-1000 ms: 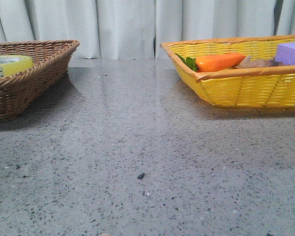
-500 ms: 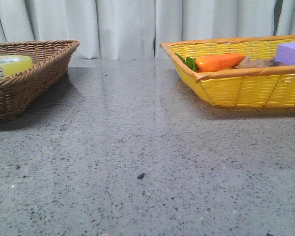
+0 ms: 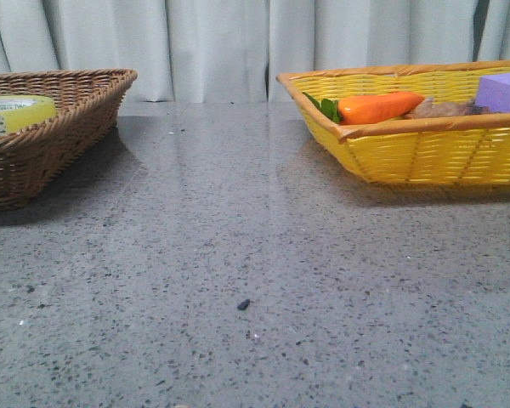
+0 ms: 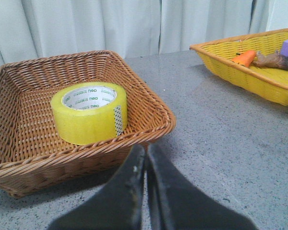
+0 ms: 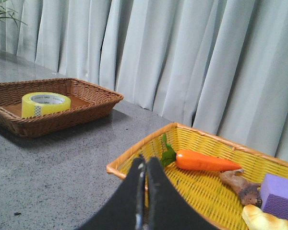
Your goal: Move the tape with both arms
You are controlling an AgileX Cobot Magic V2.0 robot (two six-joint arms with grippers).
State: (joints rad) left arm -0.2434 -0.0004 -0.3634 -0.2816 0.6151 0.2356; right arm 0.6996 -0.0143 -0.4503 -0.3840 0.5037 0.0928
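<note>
The yellow tape lies flat in the brown wicker basket, its white printed core facing up and a green-and-white strip on its side. It also shows in the front view at the far left and in the right wrist view. My left gripper is shut and empty, just in front of the brown basket's near rim. My right gripper is shut and empty, above the near corner of the yellow basket. Neither gripper shows in the front view.
The yellow basket at the right holds an orange carrot, a brown piece, a purple block and a yellowish item. Grey speckled table lies between the baskets. White curtains hang behind.
</note>
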